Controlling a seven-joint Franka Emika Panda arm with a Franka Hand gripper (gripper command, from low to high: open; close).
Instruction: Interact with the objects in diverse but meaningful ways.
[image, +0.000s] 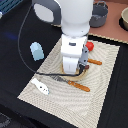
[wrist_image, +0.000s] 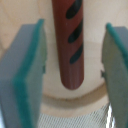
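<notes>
- In the exterior view the white arm (image: 75, 20) reaches down from the upper middle of the frame to the centre of a pale woven mat (image: 102, 75) on a dark table (image: 15, 55)
- The gripper (wrist_image: 72, 60) is part open, its two teal-edged fingers (wrist_image: 27, 75) standing either side of a brown sausage stick (wrist_image: 70, 42) with dark stripes, touching neither side of it
- The sausage stick lies on a round pale wooden plate (wrist_image: 65, 102); in the exterior view the plate (image: 80, 76) sits under the gripper at mid-frame
- A small red tomato (image: 89, 46) sits just right of the arm, above centre
- A pale blue cup (image: 36, 51) stands at the left, on the dark table near the mat's edge
- A white flat piece (image: 41, 86) lies at the lower left of the mat
- A grey pot (image: 98, 14) sits at the upper right
</notes>
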